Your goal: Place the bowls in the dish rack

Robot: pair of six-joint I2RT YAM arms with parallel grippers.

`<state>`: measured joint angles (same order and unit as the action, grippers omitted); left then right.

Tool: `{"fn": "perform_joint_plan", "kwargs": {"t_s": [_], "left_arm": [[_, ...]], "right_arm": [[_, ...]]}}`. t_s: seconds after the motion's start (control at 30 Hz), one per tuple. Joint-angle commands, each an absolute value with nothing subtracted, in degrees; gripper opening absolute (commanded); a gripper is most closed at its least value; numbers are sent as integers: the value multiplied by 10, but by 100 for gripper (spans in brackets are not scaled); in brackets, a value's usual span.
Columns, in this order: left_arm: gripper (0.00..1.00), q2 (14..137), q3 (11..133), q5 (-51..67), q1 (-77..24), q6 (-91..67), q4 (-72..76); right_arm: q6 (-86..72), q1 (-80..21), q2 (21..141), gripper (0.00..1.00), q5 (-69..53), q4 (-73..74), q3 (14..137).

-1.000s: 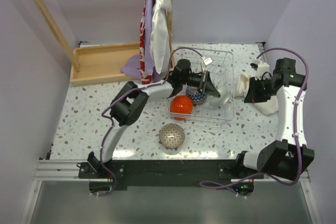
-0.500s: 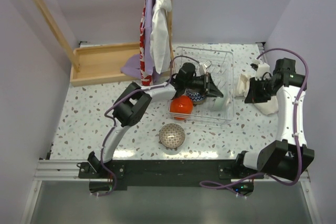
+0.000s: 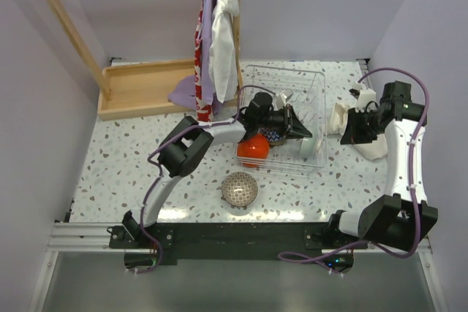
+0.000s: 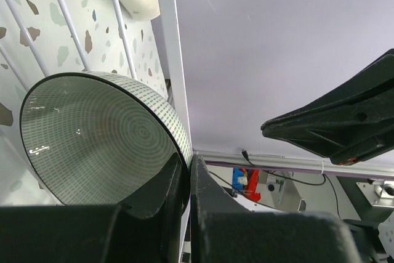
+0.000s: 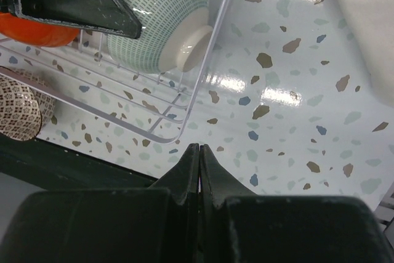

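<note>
We see the dish rack (image 3: pixel 307 82) standing on the speckled desk (image 3: pixel 124 158), and we place everything else from it. The left pincer (image 4: pixel 188 167) reaches into the rack from its left side and is clamped on the rim of the pale mint bowl (image 4: pixel 92 143), with one finger inside the bowl and one outside. That bowl lies on its side in the rack's near right corner, among the white wires. Its hollow faces the left arm and its foot points toward the rack's right wall.

The orange-red bowl (image 3: pixel 254 147) sits in the rack's near left corner. Just beyond it, under the left arm, we make out a dark patterned bowl (image 3: pixel 273 135), mostly hidden. A speckled bowl (image 3: pixel 240 188) is outside the rack, on the desk just in front of the near left corner; we cannot tell which way up it is.

The right pincer (image 5: pixel 199 150) hangs over the bare desk to the right of the rack, apart from it. Its fingers are pressed together with nothing between them. A white cloth (image 3: pixel 369 140) lies further right of the rack, beside that arm. A wooden tray (image 3: pixel 139 89) lies to the rack's far left.
</note>
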<state>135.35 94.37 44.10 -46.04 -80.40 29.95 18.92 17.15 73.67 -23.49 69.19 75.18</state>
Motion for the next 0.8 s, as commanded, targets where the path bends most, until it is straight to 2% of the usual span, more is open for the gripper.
{"fn": "perform_joint_plan", "kwargs": {"t_s": [0.0,0.53,0.7,0.77], "left_arm": [[0,1348,974,439,-466,-828,336],[0,1360,880,448,-458,-869,412],[12,1357,860,468,-439,-852,431],[20,1354,861,473,-436,-836,432]], "right_arm": [[181,168,739,0,-232,690,759],[178,157,744,0,-222,691,765],[173,156,746,0,-223,686,766],[171,156,748,0,-225,683,767]]}}
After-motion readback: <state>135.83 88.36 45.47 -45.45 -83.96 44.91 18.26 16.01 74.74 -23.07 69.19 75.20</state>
